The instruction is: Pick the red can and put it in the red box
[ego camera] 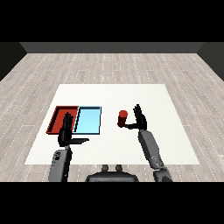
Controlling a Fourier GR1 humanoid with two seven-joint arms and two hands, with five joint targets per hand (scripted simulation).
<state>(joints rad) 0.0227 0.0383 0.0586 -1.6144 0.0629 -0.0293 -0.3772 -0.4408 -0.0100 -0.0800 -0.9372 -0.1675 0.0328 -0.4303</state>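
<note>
White table [144, 96] in the middle, square-topped, narrowing toward the far edge. Around it on every side, a floor [109, 65] of pale grey-brown wooden planks, laid in staggered rows running left to right. At the far end, a low dark grey wall [112, 47], with darker side walls angling in at both corners. Even, soft light throughout; no hard shadows on the planks.

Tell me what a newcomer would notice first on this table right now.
The red can standing upright right of the table's middle draws the eye first, with the right hand open just beside it, fingers straight up and the thumb reaching toward the can. Next come the red tray and light blue tray lying side by side at the left, where the left hand hovers open over the red tray's near edge.
</note>
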